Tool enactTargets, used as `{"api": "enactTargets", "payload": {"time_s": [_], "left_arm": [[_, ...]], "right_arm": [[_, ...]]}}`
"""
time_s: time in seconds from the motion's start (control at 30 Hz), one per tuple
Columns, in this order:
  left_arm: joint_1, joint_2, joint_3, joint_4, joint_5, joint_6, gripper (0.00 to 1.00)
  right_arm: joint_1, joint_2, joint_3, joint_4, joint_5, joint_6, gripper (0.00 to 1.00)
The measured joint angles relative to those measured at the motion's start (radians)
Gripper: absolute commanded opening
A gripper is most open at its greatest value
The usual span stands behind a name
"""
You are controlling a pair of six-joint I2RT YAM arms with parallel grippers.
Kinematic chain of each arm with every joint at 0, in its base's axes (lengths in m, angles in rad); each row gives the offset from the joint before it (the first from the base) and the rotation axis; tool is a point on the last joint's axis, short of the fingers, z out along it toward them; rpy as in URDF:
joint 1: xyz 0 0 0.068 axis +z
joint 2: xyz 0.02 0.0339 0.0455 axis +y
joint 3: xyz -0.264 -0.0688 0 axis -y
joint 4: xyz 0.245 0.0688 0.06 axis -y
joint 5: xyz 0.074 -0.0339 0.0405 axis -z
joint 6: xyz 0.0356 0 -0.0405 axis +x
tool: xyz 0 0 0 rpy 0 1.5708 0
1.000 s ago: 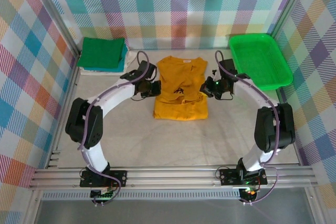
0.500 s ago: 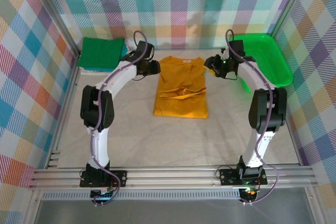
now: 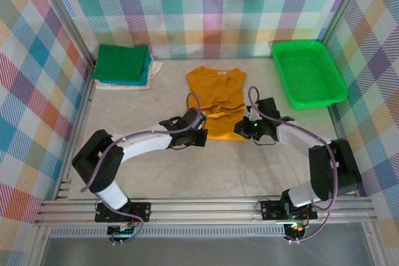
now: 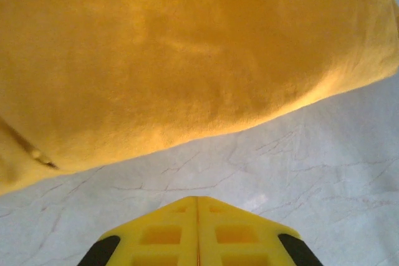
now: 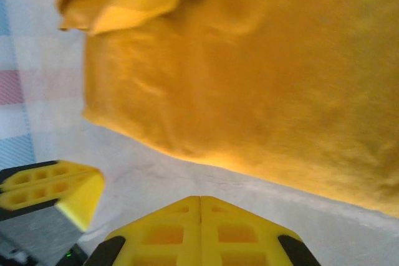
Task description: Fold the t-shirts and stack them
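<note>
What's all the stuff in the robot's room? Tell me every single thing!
mustard-yellow t-shirt: one, yellow, middle of the table
dark-green t-shirt: one, green, folded, top of the far-left pile
teal t-shirt: one, teal, under the green one
white t-shirt: one, white, bottom of the pile
tray: one, bright green, far right
table: one, pale grey
walls: colourful plaid, all around
left arm, right arm: two, white and black
left end effector: yellow, shut, by the yellow shirt's near edge
right end effector: yellow, shut, same edge
</note>
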Motion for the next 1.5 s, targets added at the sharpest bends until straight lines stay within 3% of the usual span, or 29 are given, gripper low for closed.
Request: {"api": "enactTargets", "payload": {"time_s": [0.27, 0.53, 0.77, 0.87, 0.97, 1.13, 1.2, 1.5], "left_arm": [[0.009, 0.214, 0.135, 0.111, -0.091, 0.024, 0.05], [0.130, 0.489, 0.563, 0.050, -0.184, 0.148, 0.08], [0.279, 0.795, 1.153, -0.195, -0.231, 0.292, 0.12], [0.316, 0.799, 1.238, -0.266, -0.241, 0.328, 0.15], [0.332, 0.659, 1.093, -0.253, -0.241, 0.321, 0.19], [0.310, 0.184, 0.478, -0.045, -0.159, 0.229, 0.21], [0.298, 0.093, 0.341, 0.040, -0.113, 0.192, 0.19], [0.279, 0.211, 0.069, 0.239, 0.035, 0.051, 0.17]], "right_arm": [[0.010, 0.187, 0.065, 0.157, 0.118, 0.028, 0.00], [-0.020, 0.393, 0.340, 0.168, 0.214, 0.047, 0.00], [-0.092, 0.539, 0.579, 0.131, 0.239, 0.045, 0.00], [-0.117, 0.546, 0.617, 0.099, 0.223, 0.035, 0.00], [-0.129, 0.452, 0.539, 0.086, 0.188, 0.028, 0.00], [-0.092, 0.202, 0.314, 0.086, 0.106, 0.029, 0.00], [-0.074, 0.177, 0.282, 0.090, 0.066, 0.029, 0.00], [-0.052, 0.309, 0.246, 0.106, 0.024, 0.043, 0.00]]}}
